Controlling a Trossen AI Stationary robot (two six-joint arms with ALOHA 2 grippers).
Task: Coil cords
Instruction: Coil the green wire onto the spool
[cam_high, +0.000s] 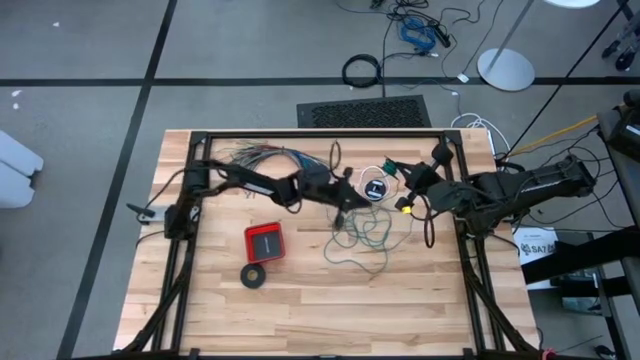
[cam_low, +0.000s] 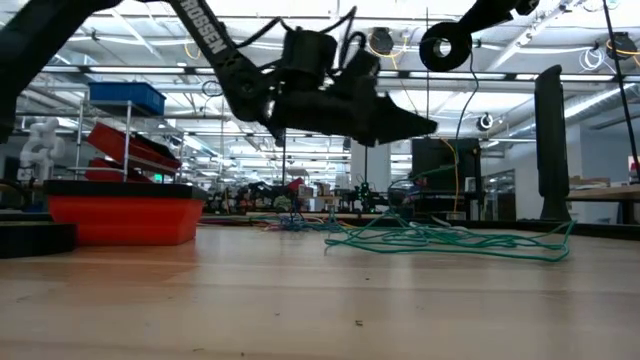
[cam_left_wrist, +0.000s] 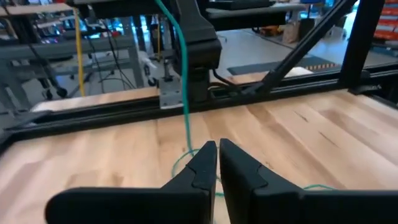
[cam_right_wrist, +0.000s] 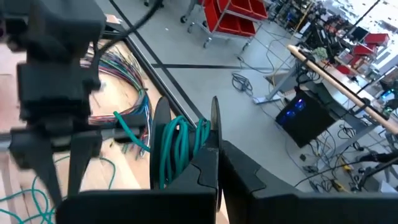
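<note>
The teal-green cord lies as a loose tangle (cam_high: 362, 240) on the wooden table, right of centre. My left gripper (cam_left_wrist: 217, 149) hangs low over the tangle's far-left edge (cam_high: 343, 210), shut and empty. My right gripper (cam_right_wrist: 217, 155) is raised farther right (cam_high: 397, 172), shut on a black spool (cam_right_wrist: 180, 143) wound with teal cord. One strand (cam_left_wrist: 185, 87) hangs past my left fingertips. A white cord with a round black piece (cam_high: 376, 187) lies between the two grippers. My left gripper holds nothing between its two fingertips. The fingers come nearly level from the table's left. The strand runs down beyond the tips, and a slack loop (cam_left_wrist: 179, 167) lies on the table below. My right gripper pinches the rim of one black spool flange (cam_right_wrist: 214, 134) between its two fingertips, coming from the table's right and slanting slightly down. The spool is lifted clear of the table, with several turns of teal cord (cam_right_wrist: 173, 146) wound between its flanges.
A fanned bundle of many-coloured wires (cam_high: 270, 155) lies at the far left. A red box (cam_high: 264, 241) and a black tape ring (cam_high: 254, 276) sit near the left. A black frame (cam_high: 320, 133) borders the table. The near half is bare wood.
</note>
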